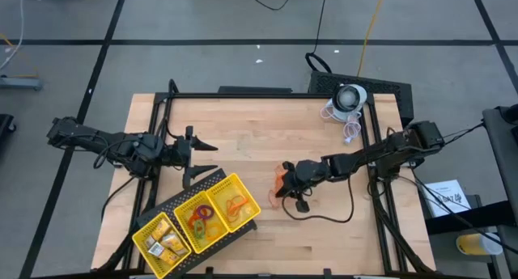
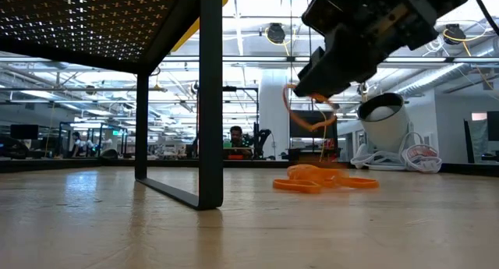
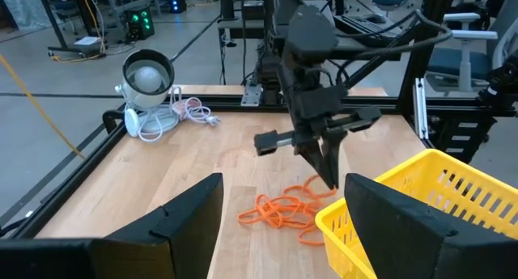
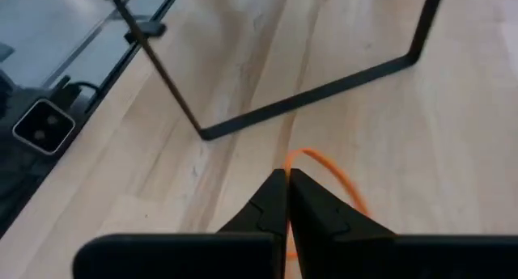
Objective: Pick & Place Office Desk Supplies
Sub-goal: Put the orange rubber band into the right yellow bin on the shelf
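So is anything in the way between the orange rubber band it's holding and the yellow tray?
Nothing visible is. The right end effector holds an orange rubber band lifted above the pile of bands. Only bare table lies between it and the yellow tray. The left end effector waits open behind the tray.

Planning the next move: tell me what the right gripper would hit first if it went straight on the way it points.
Probably bare table. The right gripper, shut on an orange rubber band, points down at the wood; the black frame bar lies farther ahead. Depth is uncertain.
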You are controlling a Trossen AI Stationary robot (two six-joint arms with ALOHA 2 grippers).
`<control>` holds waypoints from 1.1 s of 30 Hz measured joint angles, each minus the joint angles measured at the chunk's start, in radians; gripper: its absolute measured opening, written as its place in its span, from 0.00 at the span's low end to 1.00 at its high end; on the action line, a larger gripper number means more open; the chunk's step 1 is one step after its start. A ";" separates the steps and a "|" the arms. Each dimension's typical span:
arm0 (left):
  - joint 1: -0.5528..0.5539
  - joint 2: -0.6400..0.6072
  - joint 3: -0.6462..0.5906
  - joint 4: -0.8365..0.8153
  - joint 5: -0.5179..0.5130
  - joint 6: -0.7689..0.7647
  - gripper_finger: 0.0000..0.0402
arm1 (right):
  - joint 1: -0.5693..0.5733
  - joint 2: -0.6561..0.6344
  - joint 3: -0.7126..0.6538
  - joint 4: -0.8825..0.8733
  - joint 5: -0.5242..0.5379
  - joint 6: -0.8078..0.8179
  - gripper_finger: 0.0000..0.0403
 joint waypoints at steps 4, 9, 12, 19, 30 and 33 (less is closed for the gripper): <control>0.000 0.000 0.000 0.000 0.000 0.000 0.67 | -0.018 -0.023 0.000 0.006 0.002 -0.001 0.00; 0.000 0.014 0.000 0.011 -0.003 0.002 0.67 | -0.035 -0.022 0.000 0.065 0.002 -0.041 0.00; 0.000 0.028 0.000 0.084 -0.022 0.019 0.67 | -0.056 -0.022 0.000 0.153 0.002 -0.068 0.00; 0.020 0.107 0.000 0.309 -0.023 0.123 0.67 | -0.106 -0.022 0.000 0.499 0.000 -0.137 0.00; 0.106 0.360 0.000 0.614 0.072 0.141 0.67 | -0.139 -0.023 0.000 0.810 -0.135 -0.133 0.00; 0.129 0.418 0.000 0.724 0.170 0.128 0.67 | -0.140 -0.022 0.000 0.843 -0.132 -0.145 0.00</control>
